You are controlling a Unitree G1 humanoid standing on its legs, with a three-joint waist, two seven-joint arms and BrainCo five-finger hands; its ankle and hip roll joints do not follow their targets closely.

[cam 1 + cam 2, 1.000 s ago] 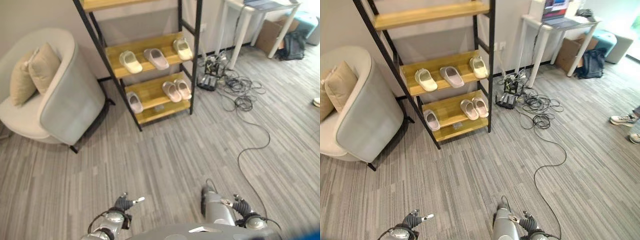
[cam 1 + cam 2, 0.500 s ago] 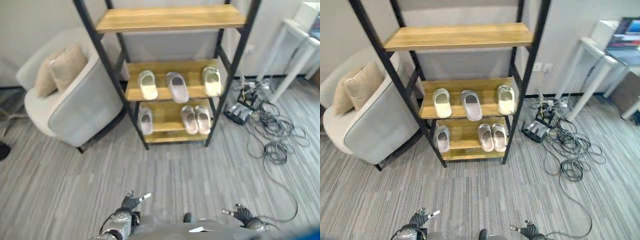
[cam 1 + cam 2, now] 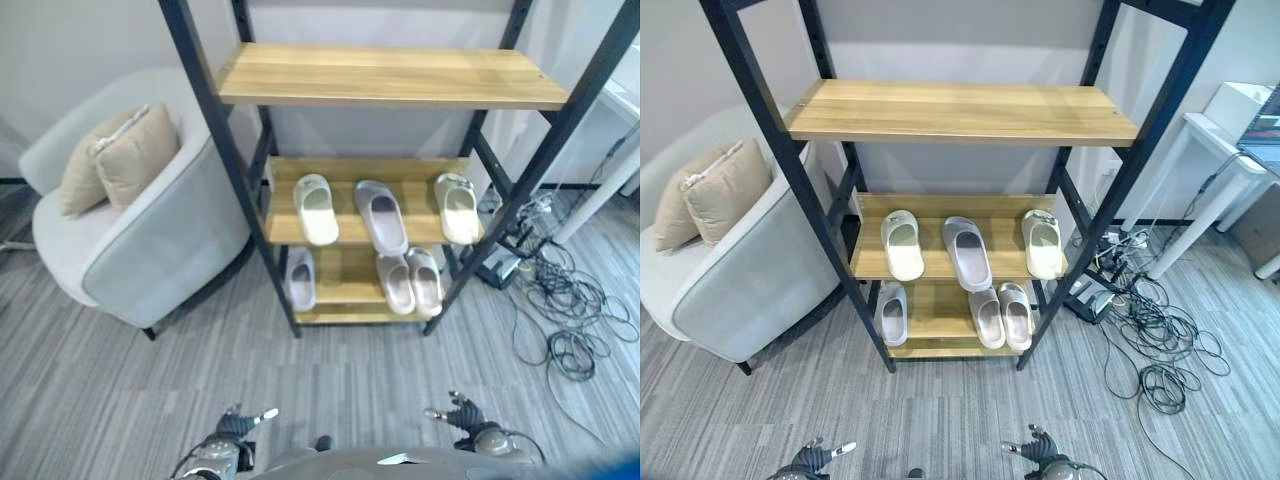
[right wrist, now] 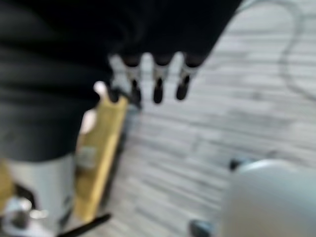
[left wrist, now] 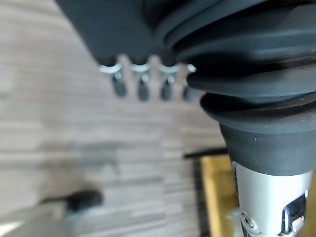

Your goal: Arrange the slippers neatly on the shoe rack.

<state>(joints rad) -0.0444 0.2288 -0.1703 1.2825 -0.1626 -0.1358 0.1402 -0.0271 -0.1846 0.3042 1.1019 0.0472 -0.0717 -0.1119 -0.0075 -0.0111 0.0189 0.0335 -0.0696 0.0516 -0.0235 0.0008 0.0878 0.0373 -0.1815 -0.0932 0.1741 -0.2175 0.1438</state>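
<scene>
both robot hands hang low over the grey floor (image 3: 330, 350), well short of the shoe rack (image 3: 390, 90): the left robot hand (image 3: 238, 423) and the right robot hand (image 3: 462, 413), each released, fingers straight, holding nothing. ahead of them, on the rack's middle shelf, lie a pale green slipper (image 3: 316, 208), a grey slipper (image 3: 382, 215) and another pale one (image 3: 458, 206), spaced apart. the bottom shelf holds a single slipper (image 3: 301, 278) and a pair (image 3: 410, 281) side by side. an armchair (image 3: 150, 230) with cushions (image 3: 120, 155) stands beyond the left robot hand; tangled cables (image 3: 565, 310) and a white desk (image 3: 1230, 130) lie beyond the right.
</scene>
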